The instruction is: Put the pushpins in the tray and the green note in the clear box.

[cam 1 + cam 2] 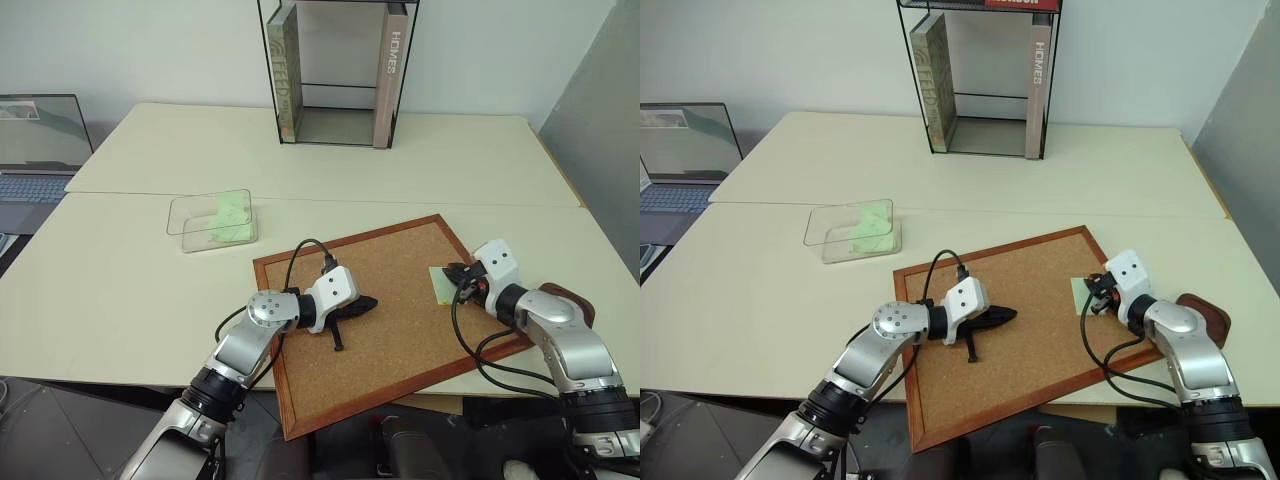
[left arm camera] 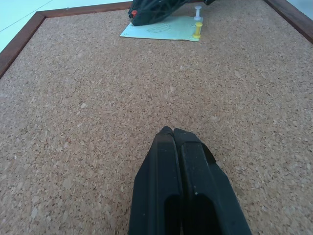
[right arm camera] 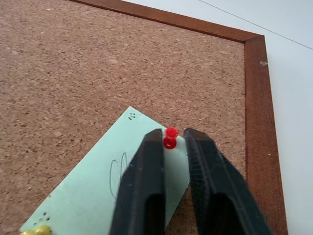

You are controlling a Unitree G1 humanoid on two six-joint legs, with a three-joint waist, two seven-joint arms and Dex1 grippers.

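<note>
A: On a cream table [image 1: 420, 180], a wood-framed corkboard [image 1: 390, 330] lies askew. The right gripper [image 3: 172, 142] has its two black fingers closing around a red pushpin [image 3: 170, 137] stuck through one corner of a green note [image 3: 98, 196].

B: Where does that note lie?

A: Flat on the board near its 3 o'clock edge, seen from the head camera. A yellow pushpin [image 2: 196, 32] pins another corner, with a white pushpin [image 2: 198, 11] just beside it.

B: And the left gripper [image 2: 172, 133]?

A: Fingers pressed together, holding nothing, resting on bare cork near the board's centre and pointing toward the note at 3 o'clock.

B: Where are the containers?

A: The tray [image 1: 1212, 318], a dark reddish-brown dish, sits just off the board's edge at about 4 o'clock, partly hidden behind the right forearm. The clear box [image 1: 205, 222] stands on the table at roughly 10 o'clock from the board, well apart from both grippers; a pale green slip [image 1: 232, 212] already lies inside it.

B: Anything else around?

A: A black wire-framed glass stand [image 1: 338, 70] holding books at 12 o'clock by the wall, and a laptop [image 1: 35, 150] at 9 o'clock on the far left. The board's raised frame lies between the pinned note and the tray. Black cables loop from both wrists over the cork.
</note>
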